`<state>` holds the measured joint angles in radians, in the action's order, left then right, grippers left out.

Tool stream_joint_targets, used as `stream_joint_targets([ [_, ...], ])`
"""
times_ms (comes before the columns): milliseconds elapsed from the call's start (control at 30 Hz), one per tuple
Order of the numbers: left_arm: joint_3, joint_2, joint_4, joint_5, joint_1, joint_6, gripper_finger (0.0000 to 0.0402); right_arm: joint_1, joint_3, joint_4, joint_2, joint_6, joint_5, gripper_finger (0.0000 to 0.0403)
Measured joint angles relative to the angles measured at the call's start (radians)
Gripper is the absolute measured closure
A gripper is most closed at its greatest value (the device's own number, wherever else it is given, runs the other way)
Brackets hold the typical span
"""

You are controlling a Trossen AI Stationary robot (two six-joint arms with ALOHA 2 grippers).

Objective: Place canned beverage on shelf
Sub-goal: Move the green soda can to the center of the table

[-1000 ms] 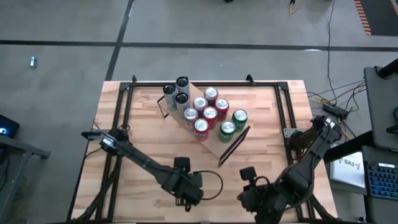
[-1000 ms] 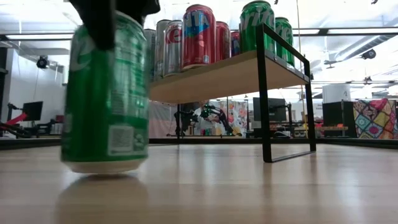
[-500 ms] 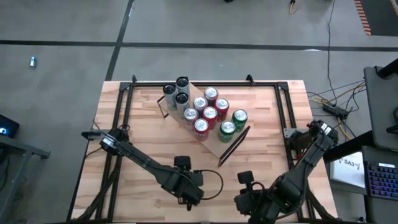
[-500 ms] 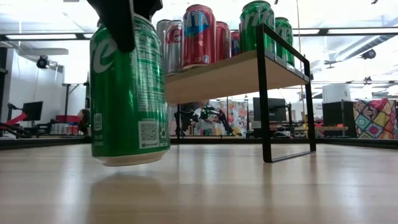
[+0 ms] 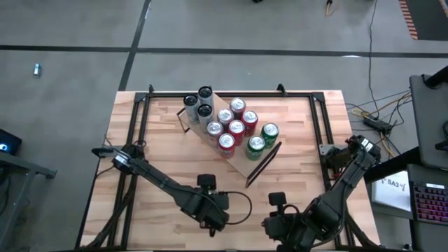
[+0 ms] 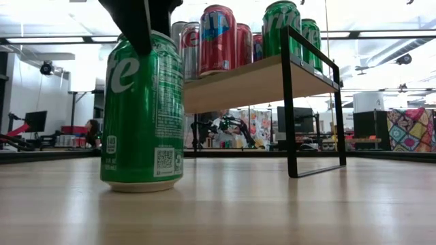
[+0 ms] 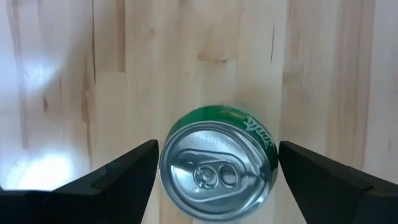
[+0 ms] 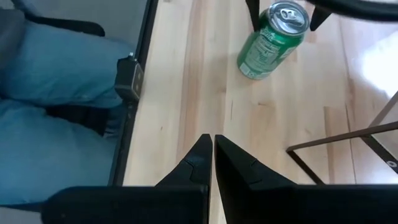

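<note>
Grey concrete floor (image 5: 70, 42) crossed by dark seam lines, around a light plank tabletop (image 5: 294, 147) with black rail frame (image 5: 137, 119). Desk with keyboard (image 5: 428, 199) beside the table. Loose cables (image 5: 374, 112) on the floor. Bright ceiling strip lights (image 6: 41, 39); 1 patchwork-patterned panel (image 6: 411, 131); monitor (image 6: 35, 120) in the far room.

high: overhead | low: table-level — wrists: left close above green can (image 7: 217, 163), right farther off to the side
</note>
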<state>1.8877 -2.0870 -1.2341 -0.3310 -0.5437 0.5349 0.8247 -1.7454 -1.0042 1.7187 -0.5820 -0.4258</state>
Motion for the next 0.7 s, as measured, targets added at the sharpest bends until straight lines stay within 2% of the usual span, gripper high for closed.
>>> stream_joint_targets([
  [267,0.071,0.006,-0.023,-0.010,-0.022,-0.072,0.0087,0.000,0.000,0.022,0.000,-0.002,-0.037,0.0394],
  [333,0.100,0.006,-0.036,-0.061,-0.034,-0.104,0.0087,0.000,0.000,0.026,0.000,-0.001,-0.063,0.0394],
  [467,0.136,0.020,-0.065,-0.256,-0.087,-0.227,0.0086,0.016,0.014,0.049,-0.002,0.022,-0.141,0.0394],
  [567,0.089,0.062,-0.057,-0.365,-0.145,-0.289,0.0086,0.032,0.059,0.144,-0.002,0.083,-0.182,0.0394],
  [700,-0.042,0.163,0.011,-0.414,-0.197,-0.294,0.0086,0.039,0.121,0.288,-0.002,0.168,-0.181,0.0394],
])
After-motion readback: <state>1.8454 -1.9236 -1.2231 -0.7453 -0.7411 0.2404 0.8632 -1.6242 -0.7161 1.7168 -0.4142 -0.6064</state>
